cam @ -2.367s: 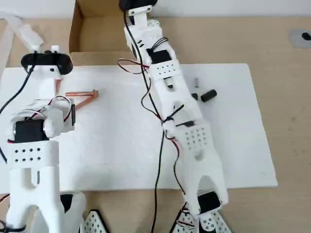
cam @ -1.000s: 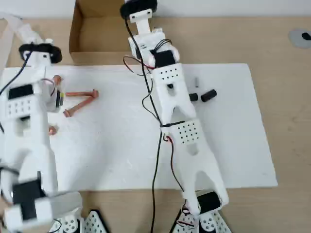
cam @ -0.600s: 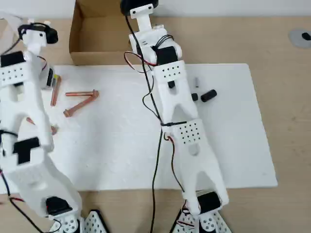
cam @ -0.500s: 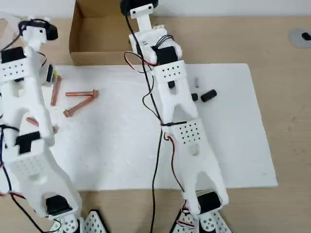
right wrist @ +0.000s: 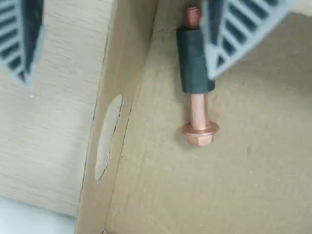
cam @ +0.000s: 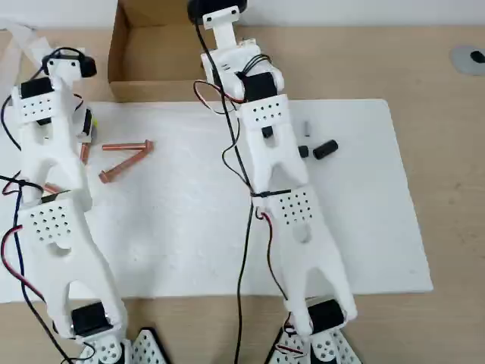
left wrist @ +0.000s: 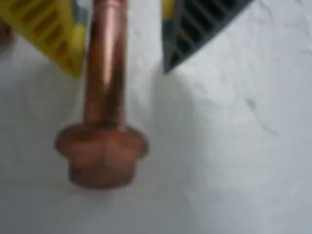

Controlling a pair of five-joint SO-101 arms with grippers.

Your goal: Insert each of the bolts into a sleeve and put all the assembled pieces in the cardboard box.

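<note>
A copper bolt lies on the white foam mat, its hex head toward the wrist camera. My left gripper is open, with the yellow finger on one side of the shaft and the black finger on the other. In the high view that gripper is at the mat's far left. My right gripper hangs open over the cardboard box. A bolt in a black sleeve lies on the box floor. Two more bolts lie right of the left gripper.
Loose black sleeves lie on the mat right of the right arm. The box stands beyond the mat's back edge. Another bolt shows beside the left arm. The mat's front middle is bare.
The left arm has stayed at the far left of the mat, and its gripper now straddles the leftmost bolt. The right arm has shifted only slightly over the box, then held still.
</note>
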